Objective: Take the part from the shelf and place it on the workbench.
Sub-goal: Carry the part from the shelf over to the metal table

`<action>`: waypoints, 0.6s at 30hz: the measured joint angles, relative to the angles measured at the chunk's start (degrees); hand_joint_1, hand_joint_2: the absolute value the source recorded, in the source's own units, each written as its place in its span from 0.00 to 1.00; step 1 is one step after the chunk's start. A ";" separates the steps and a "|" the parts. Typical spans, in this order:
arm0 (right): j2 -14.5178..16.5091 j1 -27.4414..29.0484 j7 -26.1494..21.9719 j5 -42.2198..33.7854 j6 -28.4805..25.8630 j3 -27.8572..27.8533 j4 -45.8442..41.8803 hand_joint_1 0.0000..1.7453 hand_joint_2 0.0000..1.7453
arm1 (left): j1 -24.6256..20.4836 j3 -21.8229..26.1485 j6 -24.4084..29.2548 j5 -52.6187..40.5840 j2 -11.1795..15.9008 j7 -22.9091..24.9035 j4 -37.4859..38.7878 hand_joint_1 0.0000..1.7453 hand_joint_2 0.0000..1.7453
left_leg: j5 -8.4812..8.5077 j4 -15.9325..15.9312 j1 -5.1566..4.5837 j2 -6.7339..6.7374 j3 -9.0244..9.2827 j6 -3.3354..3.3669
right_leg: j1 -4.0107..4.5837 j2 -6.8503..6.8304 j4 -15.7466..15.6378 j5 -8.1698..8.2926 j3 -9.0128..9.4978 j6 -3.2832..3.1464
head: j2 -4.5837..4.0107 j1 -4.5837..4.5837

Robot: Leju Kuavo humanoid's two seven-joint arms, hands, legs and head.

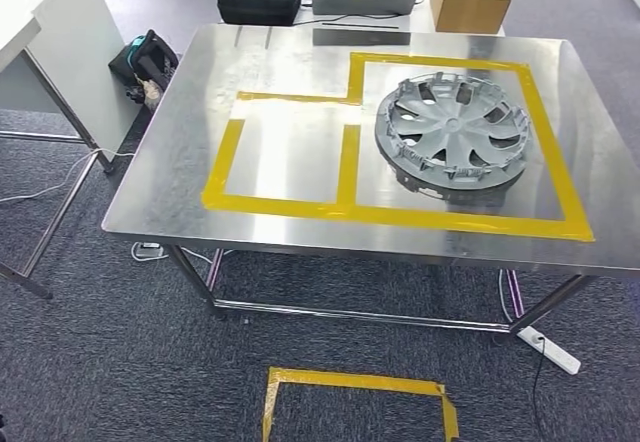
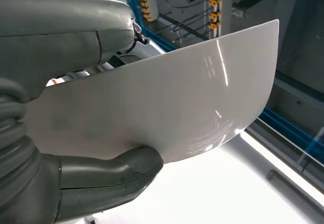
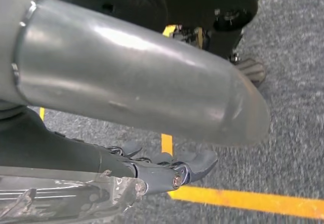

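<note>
The left robot hand (image 2: 76, 148) clasps a white curved part (image 2: 172, 102) between thumb and fingers, off the shelf and not yet over the surface (image 1: 189, 142). The right robot hand (image 3: 168, 168) hangs over carpet, fingers curled on nothing. Best to carry the panel level (it looks slippery) toward the free taped box (image 1: 283, 152) at nine o'clock of the one hubcap (image 1: 453, 132); two boxes, one part.

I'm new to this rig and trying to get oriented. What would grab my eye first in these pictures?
First, the grey hubcap lying on the steel workbench, inside the larger of two yellow tape boxes. Next, in the left wrist view, the left hand holds a glossy white curved panel by its edge. The right hand hangs over grey carpet crossed by yellow tape.
</note>
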 joint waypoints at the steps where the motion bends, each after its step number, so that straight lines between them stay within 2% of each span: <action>1: 0.01 0.00 -0.03 -0.01 0.00 0.00 0.00 0.00 0.00 | -0.03 0.00 0.00 0.00 0.02 0.00 -0.01 1.00 1.00 | -0.48 0.62 0.03 0.07 -0.16 -0.31 | -0.10 0.01 -0.29 -0.03 0.28 -0.34 | 0.00 -0.05; 2: 0.01 -0.04 -0.07 -0.02 0.01 0.00 0.00 0.00 0.00 | -0.05 0.01 0.01 0.00 0.05 0.00 -0.01 1.00 1.00 | -1.45 2.48 0.02 0.13 -1.00 -0.58 | -0.23 -0.01 -0.57 -0.09 0.61 -0.69 | 0.00 -0.11; 3: 0.02 -0.08 -0.12 -0.03 0.01 0.00 0.00 0.00 0.00 | -0.03 0.02 0.01 0.02 0.08 0.00 -0.01 1.00 1.00 | -2.76 5.55 0.02 0.20 -2.64 -0.74 | -0.32 -0.03 -0.70 -0.20 0.89 -0.95 | 0.00 -0.19; 5: 0.03 -0.14 -0.19 -0.03 0.01 0.00 0.00 0.00 0.00 | 0.13 0.05 0.01 0.14 0.10 -0.01 0.00 1.00 1.00 | -5.25 12.98 0.00 0.22 -7.25 -0.95 | -0.31 -0.07 -0.72 -0.61 1.25 -1.27 | 0.00 -0.25; 6: 0.03 -0.11 -0.22 -0.02 0.00 0.00 0.00 0.00 0.00 | 0.25 0.08 -0.01 0.21 0.10 -0.01 0.01 1.00 1.00 | -5.36 15.19 0.00 0.22 -8.96 -0.98 | -0.29 -0.06 -0.72 -0.83 1.48 -1.32 | 0.00 -0.26; 7: 0.04 -0.05 -0.24 -0.01 -0.02 -0.01 0.00 0.00 0.00 | 0.35 0.13 -0.04 0.27 0.10 -0.02 0.01 1.00 1.00 | -4.36 15.45 0.00 0.23 -9.70 -0.95 | -0.28 -0.05 -0.72 -1.09 1.79 -1.32 | 0.00 -0.26; 8: 0.05 0.00 -0.24 0.00 -0.04 -0.01 0.00 0.00 0.00 | 0.41 0.20 -0.10 0.31 0.10 -0.02 0.01 1.00 1.00 | -2.31 13.61 0.00 0.23 -9.31 -0.87 | -0.28 -0.03 -0.72 -1.37 2.21 -1.26 | 0.00 -0.27; 10: 0.14 0.06 -0.26 0.01 -0.11 -0.01 0.00 0.00 0.00 | 0.43 0.35 -0.22 0.33 0.10 -0.02 0.01 1.00 1.00 | 2.30 6.42 -0.05 0.37 -6.47 -0.59 | -0.16 0.05 -0.66 -2.06 2.95 -0.89 | 0.00 -0.26; 11: 0.19 0.03 -0.26 0.01 -0.15 -0.01 0.00 0.00 0.00 | 0.44 0.39 -0.27 0.33 0.09 -0.02 0.00 1.00 1.00 | 3.49 3.32 -0.09 0.43 -5.12 -0.40 | -0.04 0.11 -0.62 -2.47 3.10 -0.61 | 0.00 -0.25; 13: 0.26 -0.05 -0.26 0.02 -0.24 0.00 0.00 0.00 0.00 | 0.54 0.43 -0.34 0.33 0.06 -0.02 -0.01 1.00 1.00 | 3.55 0.63 -0.26 0.42 -3.95 0.03 | 0.16 0.15 -0.77 -3.06 3.12 -0.01 | 0.00 -0.19; 16: 0.30 -0.10 -0.27 0.09 -0.34 -0.01 0.00 0.00 0.00 | 0.73 0.47 -0.38 0.34 0.02 -0.03 -0.02 1.00 1.00 | 3.32 0.10 -0.05 0.24 -3.41 0.99 | 0.06 0.02 -0.27 -3.82 3.37 0.93 | 0.00 -0.06; 17: 0.32 -0.11 -0.27 0.10 -0.36 -0.01 0.00 0.00 0.00 | 0.76 0.48 -0.39 0.33 0.01 -0.04 -0.02 1.00 1.00 | 3.26 -0.04 0.09 0.26 -3.11 1.32 | 0.01 -0.03 1.53 -4.82 2.64 1.26 | 0.00 0.11; 18: 0.35 -0.11 -0.27 0.11 -0.37 0.00 0.00 0.00 0.00 | 0.76 0.47 -0.39 0.33 0.00 -0.04 -0.02 1.00 1.00 | 3.12 -0.09 0.17 0.30 -2.86 1.58 | -0.08 -0.07 4.55 -6.28 1.15 1.54 | 0.00 0.26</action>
